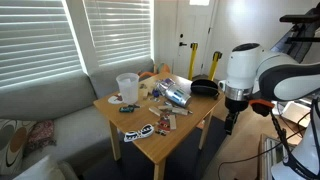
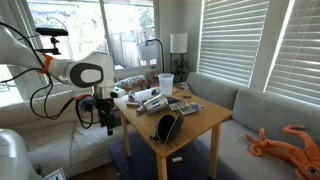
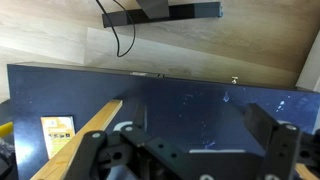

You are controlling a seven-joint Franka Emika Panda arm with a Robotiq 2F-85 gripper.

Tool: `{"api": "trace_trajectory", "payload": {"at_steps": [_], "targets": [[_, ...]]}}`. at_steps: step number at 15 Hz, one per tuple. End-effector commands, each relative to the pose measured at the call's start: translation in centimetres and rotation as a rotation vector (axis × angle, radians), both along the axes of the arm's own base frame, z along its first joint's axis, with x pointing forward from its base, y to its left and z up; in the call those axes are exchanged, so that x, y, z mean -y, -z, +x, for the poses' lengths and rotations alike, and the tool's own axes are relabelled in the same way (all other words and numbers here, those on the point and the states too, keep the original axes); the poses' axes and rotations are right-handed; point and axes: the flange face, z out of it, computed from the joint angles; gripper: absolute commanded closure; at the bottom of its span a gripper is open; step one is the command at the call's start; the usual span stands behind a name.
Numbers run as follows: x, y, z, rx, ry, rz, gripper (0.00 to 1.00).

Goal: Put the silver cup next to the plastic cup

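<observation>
Two cups stand out among the clutter on the bench (image 1: pixel 178 128). In an exterior view, the plastic cup (image 1: pixel 127 86) stands upright toward the left. The silver cup (image 1: pixel 175 93) is at its three o'clock, near but apart, and seems to lie on its side, though it is too small to be sure. The gripper (image 1: pixel 231 122) hangs off the bench's right edge, about level with the top, so the silver cup is at its ten o'clock, well apart. In the wrist view the fingers (image 3: pixel 285 150) are spread wide with nothing between them, above a dark blue mat (image 3: pixel 200 100). The silver cup is probably stiff, light and slick-walled, and apt to roll. A hold across its mid-body looks safest.
</observation>
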Motion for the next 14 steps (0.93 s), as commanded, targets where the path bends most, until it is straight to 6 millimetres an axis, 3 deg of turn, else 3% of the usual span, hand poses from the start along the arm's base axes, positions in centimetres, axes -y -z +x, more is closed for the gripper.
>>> {"api": "trace_trajectory", "payload": {"at_steps": [1, 6, 7, 10, 14], "targets": [[0.0, 0.0, 0.0, 0.000, 0.000, 0.000, 0.00], [0.0, 0.0, 0.0, 0.000, 0.000, 0.000, 0.00], [0.1, -0.9, 0.6, 0.039, 0.048, 0.005, 0.00], [2.8, -7.6, 0.2, 0.158, 0.192, 0.029, 0.00], [8.9, -13.7, 0.1, 0.270, 0.374, 0.083, 0.00]]}}
